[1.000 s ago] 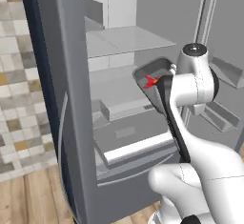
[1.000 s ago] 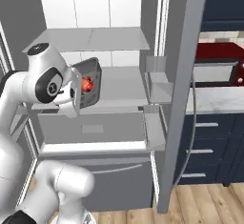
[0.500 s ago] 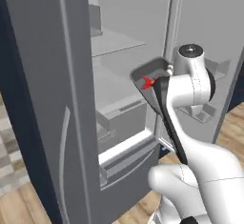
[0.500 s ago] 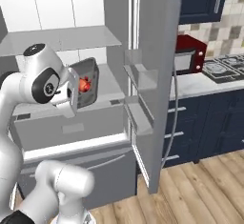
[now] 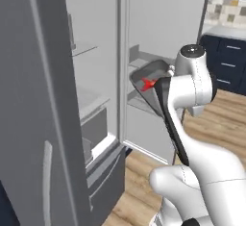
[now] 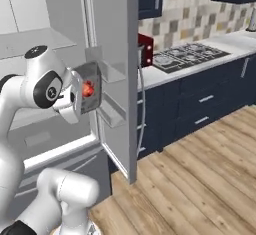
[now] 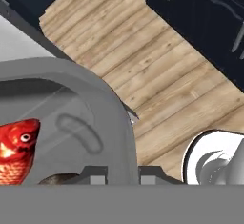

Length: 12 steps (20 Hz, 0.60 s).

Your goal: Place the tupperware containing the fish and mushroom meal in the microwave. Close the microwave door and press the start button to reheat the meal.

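In the left base view the claw (image 5: 162, 78) sits at the end of the white arm, raised in front of the open fridge (image 5: 96, 76). It pinches the near rim of the tupperware (image 5: 146, 71), which juts out from the claw toward the fridge interior, with the red fish (image 5: 147, 83) of the meal showing right at the claw.

In the right base view the tupperware (image 6: 91, 86) is carried tipped so that its inside faces the camera, the fish (image 6: 88, 88) a bright spot in it. The tray is clear of the fridge door (image 6: 116, 69) just beyond it. Far past the claw, a stovetop (image 6: 185, 56) lies on the counter (image 6: 200, 61).

In the hand view the grey tupperware wall (image 7: 102, 108) curves up right above the fingertips (image 7: 93, 174), which close on its rim. The fish (image 7: 16, 149) and the dark mushroom lump (image 7: 59, 178) lie inside. Wooden floor (image 7: 162, 89) and dark cabinets (image 7: 209, 23) lie beyond.
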Available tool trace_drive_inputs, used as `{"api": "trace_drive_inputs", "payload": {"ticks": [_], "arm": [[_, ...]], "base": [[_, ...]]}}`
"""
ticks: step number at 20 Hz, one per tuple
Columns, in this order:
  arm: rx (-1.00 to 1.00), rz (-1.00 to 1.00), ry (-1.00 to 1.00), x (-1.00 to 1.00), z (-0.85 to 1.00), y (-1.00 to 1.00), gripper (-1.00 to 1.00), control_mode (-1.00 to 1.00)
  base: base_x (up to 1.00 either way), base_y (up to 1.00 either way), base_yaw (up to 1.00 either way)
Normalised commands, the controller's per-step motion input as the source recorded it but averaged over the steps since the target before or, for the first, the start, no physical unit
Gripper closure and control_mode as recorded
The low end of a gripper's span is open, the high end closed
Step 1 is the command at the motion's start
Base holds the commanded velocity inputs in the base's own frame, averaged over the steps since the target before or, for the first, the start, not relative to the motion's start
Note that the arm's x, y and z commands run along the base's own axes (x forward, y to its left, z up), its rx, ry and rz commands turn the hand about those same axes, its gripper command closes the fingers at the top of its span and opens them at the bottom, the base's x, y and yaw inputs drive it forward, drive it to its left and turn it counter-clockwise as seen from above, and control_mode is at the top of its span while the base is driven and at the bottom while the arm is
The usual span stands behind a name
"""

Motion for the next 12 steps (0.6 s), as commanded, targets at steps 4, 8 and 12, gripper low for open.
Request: {"api": "trace_drive_inputs", "payload": {"ticks": [4, 8, 12], "arm": [[0.00, 0.00, 0.00, 0.00, 0.00, 0.00, 1.00, 1.00], [0.00, 0.00, 0.00, 0.00, 0.00, 0.00, 1.00, 1.00], [0.00, 0.00, 0.00, 0.00, 0.00, 0.00, 1.00, 1.00]], "base": [[-0.89, 0.00, -0.58], [-0.62, -0.07, -0.62], [-0.20, -0.21, -0.59]]}}
